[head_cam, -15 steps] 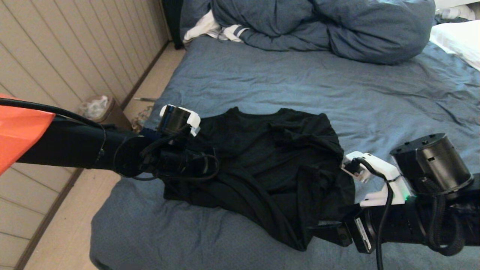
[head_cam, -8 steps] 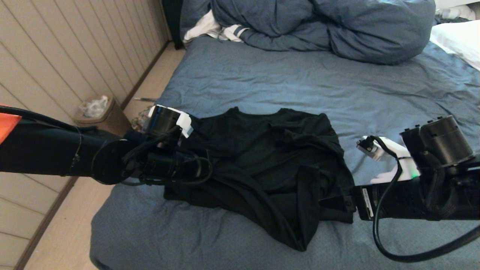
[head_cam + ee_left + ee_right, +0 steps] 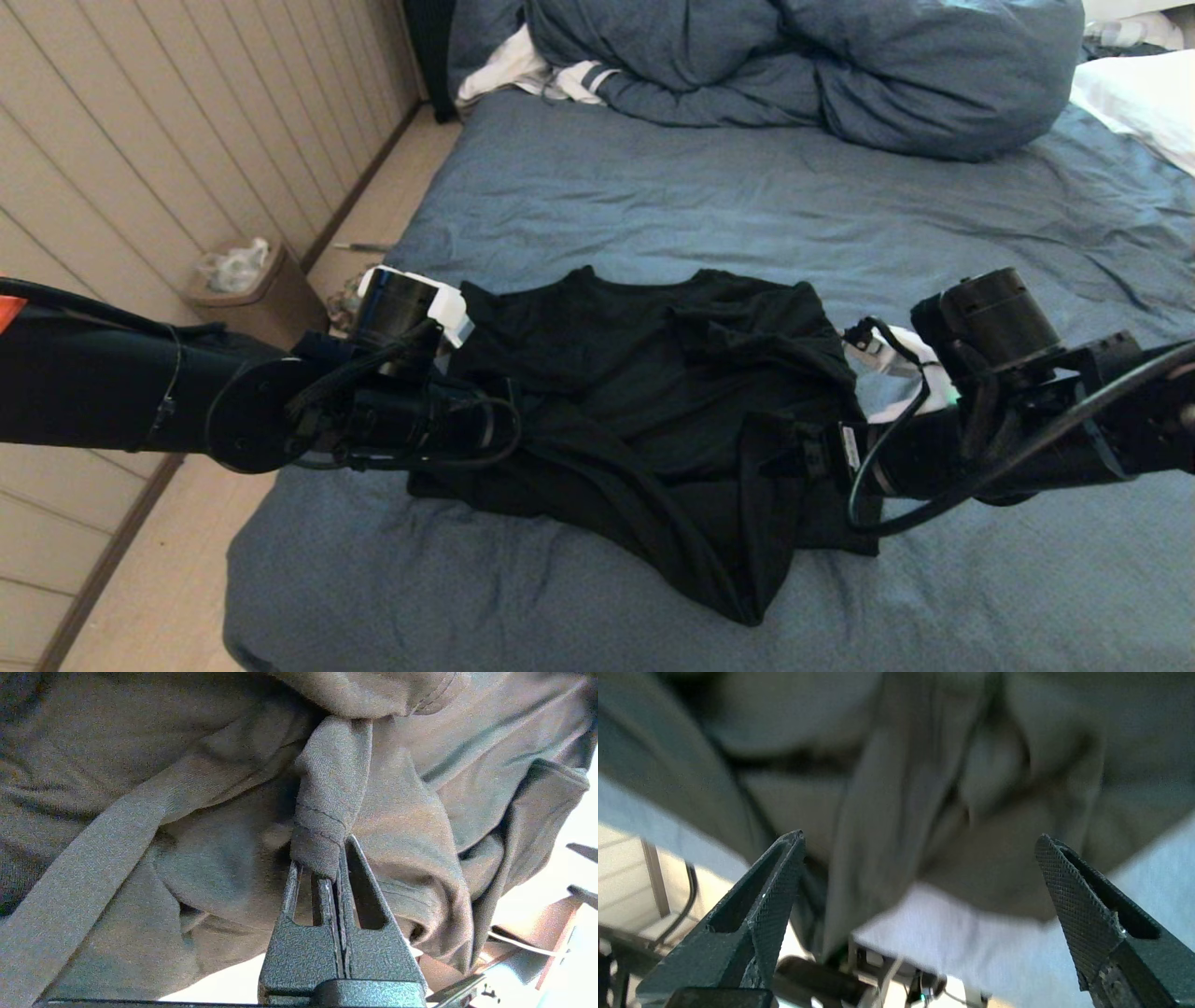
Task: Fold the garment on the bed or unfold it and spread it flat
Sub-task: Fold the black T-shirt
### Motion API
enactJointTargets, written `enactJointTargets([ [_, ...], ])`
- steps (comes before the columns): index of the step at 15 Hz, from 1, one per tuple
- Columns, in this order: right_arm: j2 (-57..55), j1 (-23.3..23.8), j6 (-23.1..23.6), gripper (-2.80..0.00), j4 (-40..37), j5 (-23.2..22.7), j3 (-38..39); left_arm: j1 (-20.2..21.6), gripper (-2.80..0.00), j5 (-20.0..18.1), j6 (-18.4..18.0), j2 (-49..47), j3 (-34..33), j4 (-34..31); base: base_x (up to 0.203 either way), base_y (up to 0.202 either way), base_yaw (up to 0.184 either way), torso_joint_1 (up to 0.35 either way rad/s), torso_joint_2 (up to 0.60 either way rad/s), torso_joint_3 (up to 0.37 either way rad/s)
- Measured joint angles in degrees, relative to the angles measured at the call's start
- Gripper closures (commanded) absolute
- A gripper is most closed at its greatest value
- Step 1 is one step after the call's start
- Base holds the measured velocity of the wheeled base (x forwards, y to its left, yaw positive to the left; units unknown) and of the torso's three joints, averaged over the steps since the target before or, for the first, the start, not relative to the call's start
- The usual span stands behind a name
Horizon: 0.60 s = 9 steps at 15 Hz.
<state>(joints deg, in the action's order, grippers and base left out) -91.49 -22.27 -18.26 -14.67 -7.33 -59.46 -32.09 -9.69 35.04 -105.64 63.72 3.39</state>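
blk T-shirt [image 3: 644, 420], blue sheet [image 3: 709, 205], blue duvet [image 3: 822, 65]

It was a home bedroom: a wide bed [image 3: 653, 205] under a wrinkled blue sheet, a bunched duvet [image 3: 803, 65] and white pillow [image 3: 1139, 103] (far end), panelled wall [image 3: 168, 140], small lined bin [image 3: 245, 285] on pale flooring.
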Motion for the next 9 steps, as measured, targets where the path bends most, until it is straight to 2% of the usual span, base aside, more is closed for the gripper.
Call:
enactJointTargets([
  [5,-4.14,0.07,1.52,-2.80,0.28,0.59,-6.18,0.00,0.00,-0.01,-0.01,-0.22,-0.03,0.07,0.000,0.000,0.000,0.000,0.00,0.000],
  [6,-4.58,0.26,2.96,-2.80,0.43,0.57,-6.98,0.01,0.00,-0.01,-0.03,-0.22,-0.05,0.02,0.000,0.000,0.000,0.000,0.00,0.000],
  [7,-4.79,0.59,6.01,-2.80,0.64,0.50,-7.58,0.01,0.00,0.00,-0.01,-0.20,-0.07,0.07,0.000,0.000,0.000,0.000,0.00,0.000],
  [9,-4.90,1.34,16.32,-2.80,0.78,0.09,-8.70,0.01,0.00,0.02,-0.01,-0.12,-0.18,0.02,0.000,0.000,0.000,0.000,0.00,0.000],
])
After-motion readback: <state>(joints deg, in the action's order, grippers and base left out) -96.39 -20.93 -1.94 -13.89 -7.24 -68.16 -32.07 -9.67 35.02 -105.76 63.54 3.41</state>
